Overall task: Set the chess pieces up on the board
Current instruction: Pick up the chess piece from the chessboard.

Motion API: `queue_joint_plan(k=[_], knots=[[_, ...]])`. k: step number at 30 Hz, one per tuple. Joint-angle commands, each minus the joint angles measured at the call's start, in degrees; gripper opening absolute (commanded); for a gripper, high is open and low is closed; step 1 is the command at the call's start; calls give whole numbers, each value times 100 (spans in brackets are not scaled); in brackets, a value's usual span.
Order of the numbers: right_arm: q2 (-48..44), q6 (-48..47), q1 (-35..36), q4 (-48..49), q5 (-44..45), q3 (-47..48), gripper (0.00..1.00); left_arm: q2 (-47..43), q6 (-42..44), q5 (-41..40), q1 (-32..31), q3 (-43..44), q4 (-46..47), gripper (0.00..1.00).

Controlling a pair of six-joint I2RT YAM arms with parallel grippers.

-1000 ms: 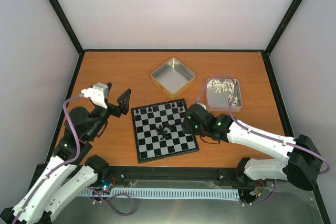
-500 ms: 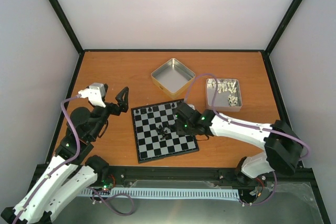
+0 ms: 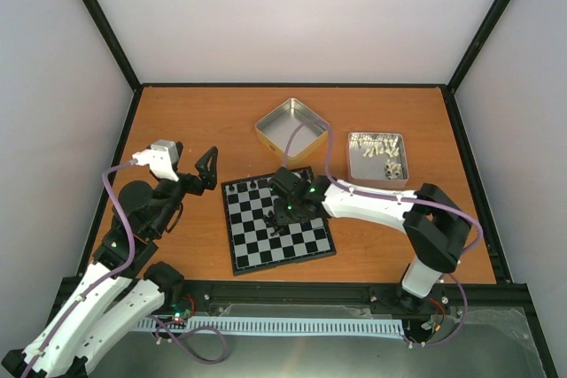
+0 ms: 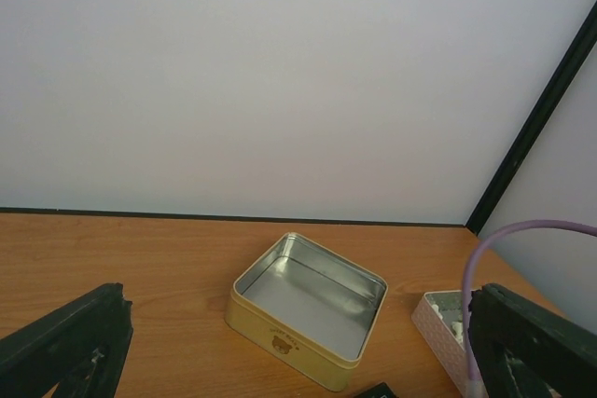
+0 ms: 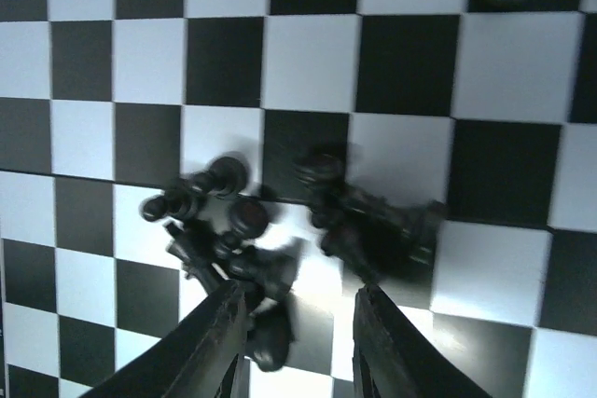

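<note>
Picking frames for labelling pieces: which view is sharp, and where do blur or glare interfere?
Right wrist: the chess pieces are smeared and soft, squares of the board clearer, dimmer toward the right edge. Left wrist: sharp, evenly lit, soft sheen inside the empty tin. Top external: even light, no glare, but the pieces are too small to tell apart.
</note>
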Motion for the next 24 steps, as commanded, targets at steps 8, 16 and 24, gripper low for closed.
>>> queue_joint_plan(k=[8,16,24], knots=[[1028,-628,493,-284,-3,1418,25,-159,-258,-766,38,81,-314,100],[1297,-590,511,-395,26,1650,25,-369,-395,-1229,38,27,-452,100],[1430,-492,520,-473,84,1724,25,-244,-369,-1127,38,72,-474,100]])
